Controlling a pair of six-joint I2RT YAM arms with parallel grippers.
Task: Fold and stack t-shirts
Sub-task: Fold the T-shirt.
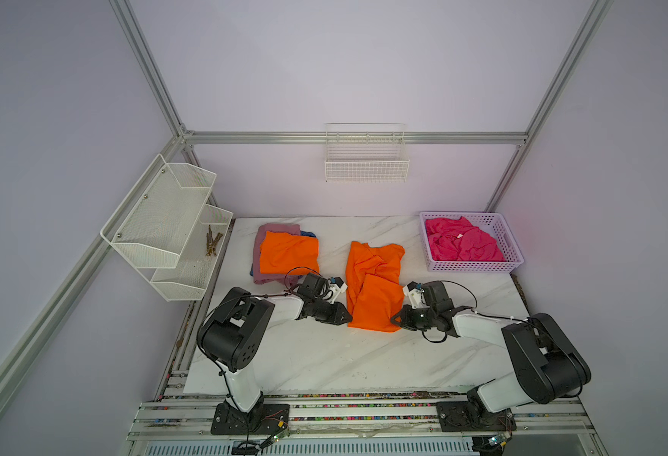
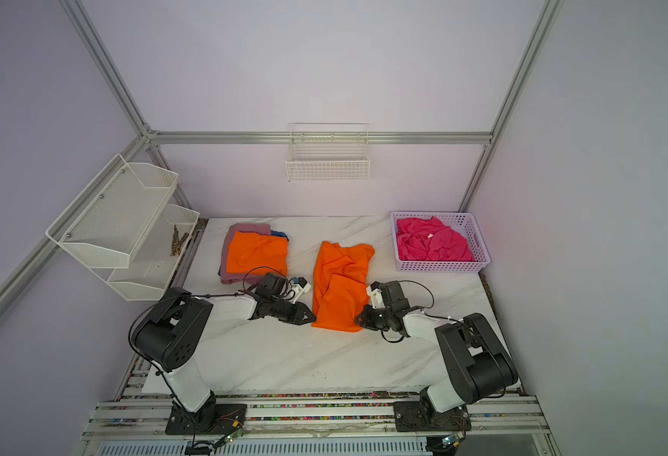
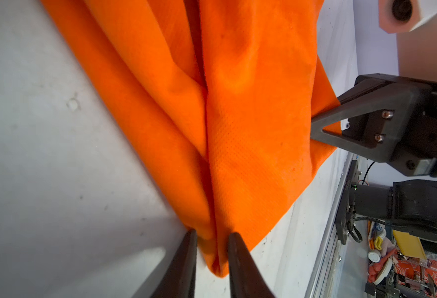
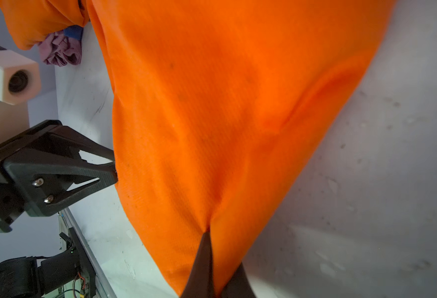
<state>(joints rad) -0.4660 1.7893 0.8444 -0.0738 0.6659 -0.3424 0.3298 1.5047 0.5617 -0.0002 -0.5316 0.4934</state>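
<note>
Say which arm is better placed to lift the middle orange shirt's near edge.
Right. The right gripper is pinched shut on a near corner of the middle orange shirt; the left gripper only straddles the other corner, fingers apart, grip unclear.

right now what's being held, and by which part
Right gripper pinches the middle orange t-shirt at its near right edge; left gripper straddles the near left edge, grip uncertain.
</note>
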